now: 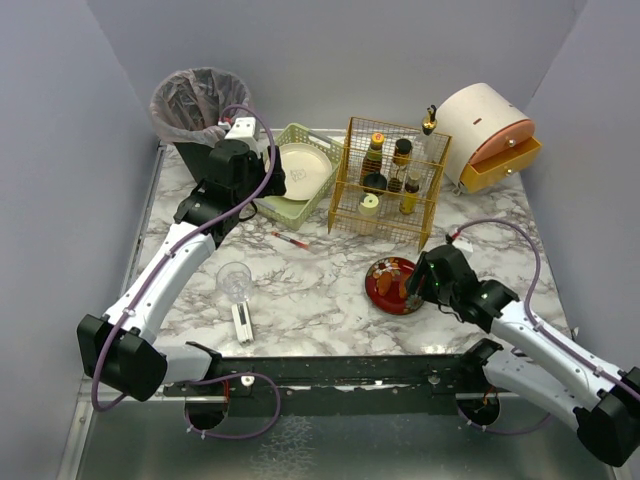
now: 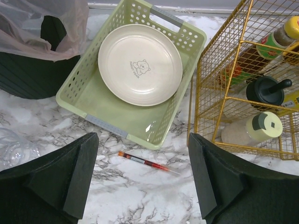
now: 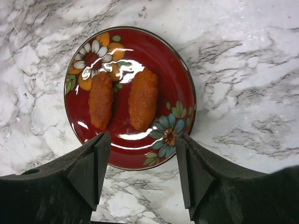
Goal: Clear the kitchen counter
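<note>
The kitchen counter (image 1: 320,300) is white marble with grey veins. A thin red pen (image 1: 293,241) (image 2: 142,161) lies on it just in front of a pale green basket (image 1: 300,131) (image 2: 93,122), which holds a cream plate (image 1: 300,168) (image 2: 140,64). My left gripper (image 1: 262,178) (image 2: 142,179) hovers open above the pen, holding nothing. A red flowered plate (image 1: 385,275) (image 3: 135,144) carries two fried pieces (image 3: 101,100). My right gripper (image 1: 410,287) (image 3: 142,172) is open just above the plate's near rim, its jaws apart from it.
A clear glass (image 1: 235,280) (image 2: 11,149) and a small white item (image 1: 243,323) sit front left. A gold wire rack (image 1: 352,200) (image 2: 205,93) of bottles stands at mid back. A bagged bin (image 1: 195,105) (image 2: 28,70) is back left, a round drawer box (image 1: 490,135) back right.
</note>
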`<state>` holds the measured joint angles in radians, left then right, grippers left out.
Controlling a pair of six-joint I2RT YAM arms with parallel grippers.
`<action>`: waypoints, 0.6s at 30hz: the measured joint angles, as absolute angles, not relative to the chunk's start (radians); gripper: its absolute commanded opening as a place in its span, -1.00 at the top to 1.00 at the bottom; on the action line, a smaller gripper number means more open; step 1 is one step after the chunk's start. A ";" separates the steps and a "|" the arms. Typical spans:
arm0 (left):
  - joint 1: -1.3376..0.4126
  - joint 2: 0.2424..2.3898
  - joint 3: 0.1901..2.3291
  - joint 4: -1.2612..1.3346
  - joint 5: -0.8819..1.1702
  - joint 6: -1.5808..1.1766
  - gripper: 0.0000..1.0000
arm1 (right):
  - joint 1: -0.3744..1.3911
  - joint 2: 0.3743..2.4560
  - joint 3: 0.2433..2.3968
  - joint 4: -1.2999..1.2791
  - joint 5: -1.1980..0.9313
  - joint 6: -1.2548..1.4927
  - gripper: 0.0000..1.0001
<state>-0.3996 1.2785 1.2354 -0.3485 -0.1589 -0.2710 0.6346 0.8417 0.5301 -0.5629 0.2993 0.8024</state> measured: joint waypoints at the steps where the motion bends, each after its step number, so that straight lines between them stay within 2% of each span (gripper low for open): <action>1: -0.400 1.279 1.235 -0.351 -0.156 -0.277 -0.68 | 0.614 0.830 0.523 -0.563 0.293 0.802 -0.26; 11: -0.400 1.279 1.227 -0.377 -0.140 -0.312 -0.66 | 0.477 0.744 0.451 -0.568 0.273 0.873 -0.21; 18: -0.400 1.279 1.218 -0.392 -0.130 -0.318 -0.66 | 0.412 0.782 0.393 -0.511 0.236 0.909 0.09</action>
<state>-0.3996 1.2793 1.2182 -0.3916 -0.1299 -0.3183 0.4118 0.7818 0.3927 -0.5114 0.2359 0.9092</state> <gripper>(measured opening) 0.834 0.506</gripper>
